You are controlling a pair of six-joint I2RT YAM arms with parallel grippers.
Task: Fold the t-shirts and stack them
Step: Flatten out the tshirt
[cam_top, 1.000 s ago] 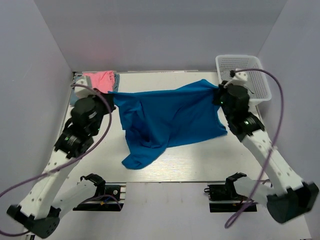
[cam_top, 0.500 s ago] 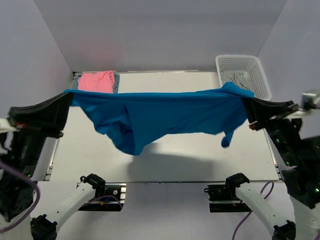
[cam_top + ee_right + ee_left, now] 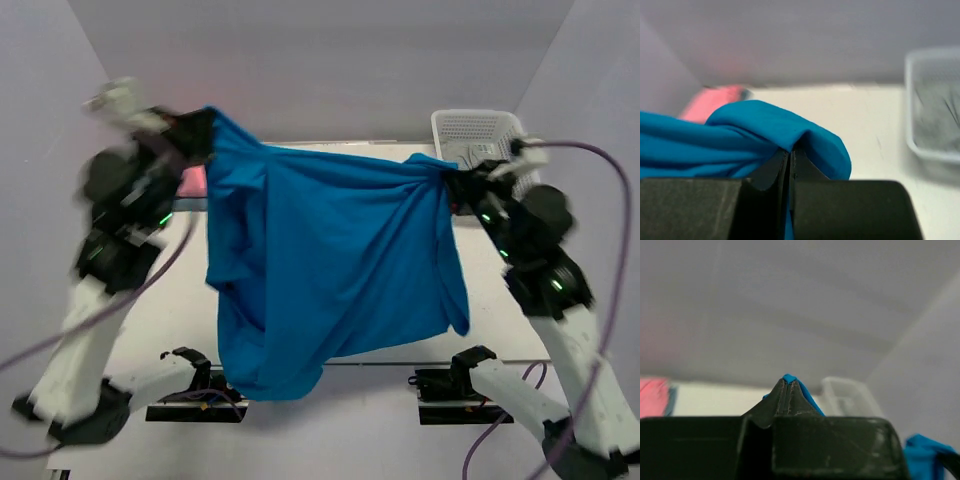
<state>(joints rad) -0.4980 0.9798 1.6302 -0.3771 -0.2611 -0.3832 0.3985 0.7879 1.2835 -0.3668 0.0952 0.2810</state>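
The large bright blue t-shirt [image 3: 330, 260] hangs in the air, stretched between both grippers and draping down past the table's near edge. My left gripper [image 3: 205, 128] is shut on its upper left corner, high at the back left; the blue cloth [image 3: 790, 378] shows at its fingertips. My right gripper [image 3: 452, 183] is shut on the upper right corner, lower than the left; the bunched blue cloth [image 3: 765, 125] lies over its jaws. The pink t-shirt [image 3: 192, 180] lies at the back left, mostly hidden behind my left arm. The grey-blue t-shirt shows as a strip beside it in the left wrist view.
A white plastic basket [image 3: 487, 135] stands at the back right of the table, also seen in the right wrist view [image 3: 935, 110]. The white table [image 3: 170, 310] is walled in by grey panels on three sides.
Both arms have swung back toward the rear with the blue shirt. The left gripper has risen high, and the shirt now hangs down as a tall sheet instead of a wide band.
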